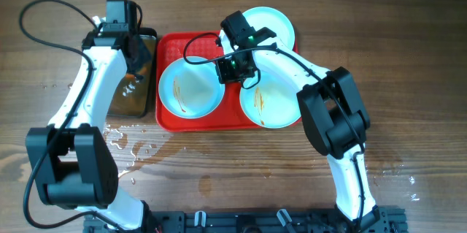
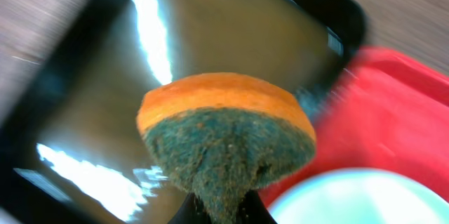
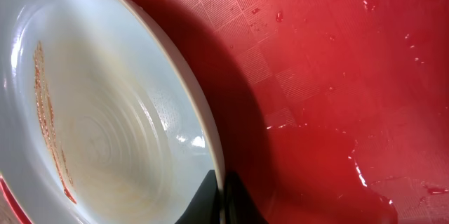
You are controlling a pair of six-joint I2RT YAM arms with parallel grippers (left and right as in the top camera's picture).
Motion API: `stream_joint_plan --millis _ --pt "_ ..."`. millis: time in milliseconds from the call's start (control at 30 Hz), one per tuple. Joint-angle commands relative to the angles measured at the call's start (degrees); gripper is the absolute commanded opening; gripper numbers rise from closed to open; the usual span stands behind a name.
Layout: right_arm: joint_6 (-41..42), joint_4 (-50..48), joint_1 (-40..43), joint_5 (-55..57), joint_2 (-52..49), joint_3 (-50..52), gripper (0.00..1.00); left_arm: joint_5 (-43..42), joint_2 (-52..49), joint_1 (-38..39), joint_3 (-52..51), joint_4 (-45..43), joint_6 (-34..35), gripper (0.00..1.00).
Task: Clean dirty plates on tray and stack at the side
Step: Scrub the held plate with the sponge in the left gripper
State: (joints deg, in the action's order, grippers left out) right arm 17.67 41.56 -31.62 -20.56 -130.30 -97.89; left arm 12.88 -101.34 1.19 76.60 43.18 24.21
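Observation:
The red tray (image 1: 230,120) holds two plates. The left plate (image 1: 191,90) has a thin brown smear; the right plate (image 1: 277,105) has brown strokes. A third plate (image 1: 273,27) lies at the tray's back right corner, partly off it. My right gripper (image 1: 235,71) is shut on the left plate's right rim. The right wrist view shows its fingers (image 3: 223,199) pinching the rim of that smeared plate (image 3: 105,112), tilted over the wet tray (image 3: 337,97). My left gripper (image 2: 223,213) is shut on an orange and green sponge (image 2: 224,133) over the black pan (image 1: 146,101).
The black pan (image 2: 63,90) holds brownish water and stands against the tray's left side (image 2: 393,112). A plate's edge (image 2: 358,199) shows in the left wrist view. Water is spilled on the wooden table (image 1: 135,142) in front of the pan.

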Motion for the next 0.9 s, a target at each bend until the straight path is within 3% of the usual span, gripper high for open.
stream_joint_plan --millis 0,367,667,867 --pt "-1.16 -0.2 0.04 -1.42 -1.31 -0.26 0.04 -15.96 1.33 2.1 -4.55 -0.59 3.19 0.04" --pt "-1.16 -0.35 0.04 -2.03 -1.31 -0.26 0.04 -15.28 0.87 12.63 -20.22 -20.55 3.54 0.04" --pt "-1.18 -0.33 0.04 -2.03 -1.31 -0.24 0.04 -11.56 -0.66 14.29 -22.08 -14.01 5.18 0.04" --pt "-1.14 -0.35 0.04 -2.03 -1.31 -0.24 0.04 0.55 -0.7 14.29 -22.08 -16.06 4.76 0.04"
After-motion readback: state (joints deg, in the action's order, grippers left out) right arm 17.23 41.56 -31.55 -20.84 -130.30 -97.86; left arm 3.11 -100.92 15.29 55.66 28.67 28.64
